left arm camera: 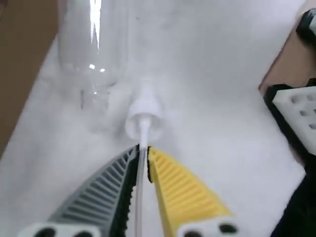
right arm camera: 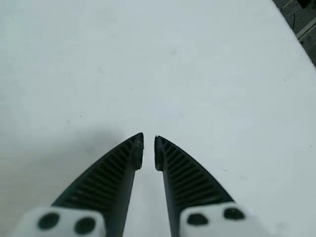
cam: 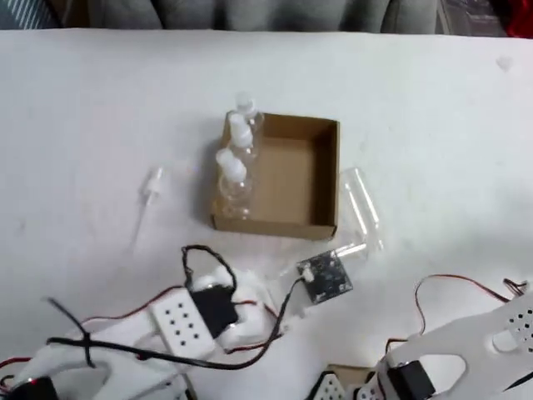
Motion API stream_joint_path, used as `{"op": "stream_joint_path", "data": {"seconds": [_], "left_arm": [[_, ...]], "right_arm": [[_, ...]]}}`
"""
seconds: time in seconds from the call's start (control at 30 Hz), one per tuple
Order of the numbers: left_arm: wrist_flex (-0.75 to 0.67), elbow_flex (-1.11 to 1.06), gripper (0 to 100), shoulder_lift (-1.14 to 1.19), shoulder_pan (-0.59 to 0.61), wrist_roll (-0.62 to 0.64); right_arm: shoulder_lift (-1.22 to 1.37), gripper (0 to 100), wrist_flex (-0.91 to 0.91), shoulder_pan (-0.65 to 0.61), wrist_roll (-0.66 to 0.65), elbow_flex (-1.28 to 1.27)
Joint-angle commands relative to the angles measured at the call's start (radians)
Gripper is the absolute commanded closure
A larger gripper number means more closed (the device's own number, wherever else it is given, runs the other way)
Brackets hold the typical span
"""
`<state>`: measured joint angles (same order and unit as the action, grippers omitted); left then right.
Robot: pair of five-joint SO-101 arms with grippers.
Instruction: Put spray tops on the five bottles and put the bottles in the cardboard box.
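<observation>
Gripping the thin tube of a spray top (left arm camera: 143, 118), the left tool (left arm camera: 142, 148) is clenched on it, grey and yellow fingers pressed against the tube from either side. The tube runs back between the fingers toward the wrist, so the white head sits just ahead of the tips, low over the surface (left arm camera: 212, 148).

A little farther ahead, offset toward the grey finger's side, lies the open neck of an uncapped bottle (left arm camera: 94, 49). It is on its side, its long axis runs away from the tool, and its mouth faces back toward it. Head and mouth are near but apart and not lined up. My guess is that the coming move depends on turning the top, because the head, not the tube, leads toward the mouth.

Beside the bottle stands the cardboard box (cam: 279, 223) with three capped bottles (cam: 237, 158) inside. The right tool (right arm camera: 148, 147) is well apart, nearly closed on nothing, so the left arm is nearer.
</observation>
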<state>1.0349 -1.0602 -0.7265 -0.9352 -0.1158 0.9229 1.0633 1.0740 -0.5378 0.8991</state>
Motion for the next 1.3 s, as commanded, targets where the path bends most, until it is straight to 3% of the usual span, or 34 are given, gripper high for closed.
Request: {"op": "stream_joint_path", "data": {"seconds": [0.0, 0.17, 0.3, 0.47, 0.57, 0.87, 1.1, 1.27], "left_arm": [[0.072, 0.006, 89, -0.05, 0.016, -0.015], [0.146, 0.006, 68, -0.05, 0.016, -0.015], [0.14, 0.014, 59, -0.054, 0.016, -0.015], [0.035, 0.014, 61, -0.047, 0.064, -0.026], [-0.002, 0.02, 64, -0.018, 0.122, -0.11], [-0.009, 0.209, 70, 0.354, 0.163, -0.124], [-0.17, 0.245, 71, 0.605, 0.186, -0.124], [-0.183, 0.245, 73, 0.704, 0.185, -0.115]], "right_arm": [[-0.022, 98.2, 0.036, -0.012, -0.006, 0.055], [-0.024, 98.2, 0.042, -0.012, -0.008, 0.055], [-0.021, 98.2, 0.042, -0.012, -0.008, 0.055], [-0.016, 98.2, 0.042, -0.012, -0.008, 0.055], [-0.016, 98.2, 0.042, -0.012, -0.008, 0.055], [-0.018, 98.2, 0.044, -0.019, -0.002, 0.055], [-0.016, 98.2, 0.044, -0.022, -0.003, 0.054], [-0.016, 98.2, 0.044, -0.021, -0.006, 0.055]]}}
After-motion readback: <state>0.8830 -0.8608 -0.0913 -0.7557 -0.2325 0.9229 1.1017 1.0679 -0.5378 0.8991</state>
